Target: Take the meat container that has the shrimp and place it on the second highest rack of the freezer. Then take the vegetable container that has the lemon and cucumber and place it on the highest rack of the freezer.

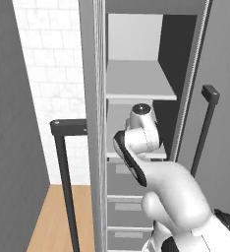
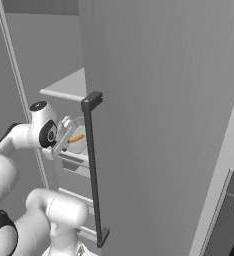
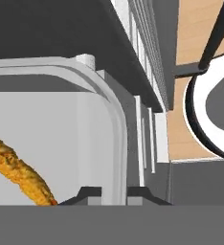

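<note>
Inside the open freezer [image 1: 136, 78], between its grey doors with long black bar handles [image 1: 65, 182], the highest rack [image 1: 139, 81] lies bare and pale above the arm, with drawers [image 1: 127, 211] stacked below and a wooden floor and white tiled wall to the left. From the right base view the gripper [image 2: 65, 136] reaches in beneath that shelf, holding the meat container [image 2: 79, 140] with the orange shrimp [image 2: 77, 138] inside it. Close up, the hand view shows the fingertips [image 3: 90, 192] pinched together on the container's white rim.
</note>
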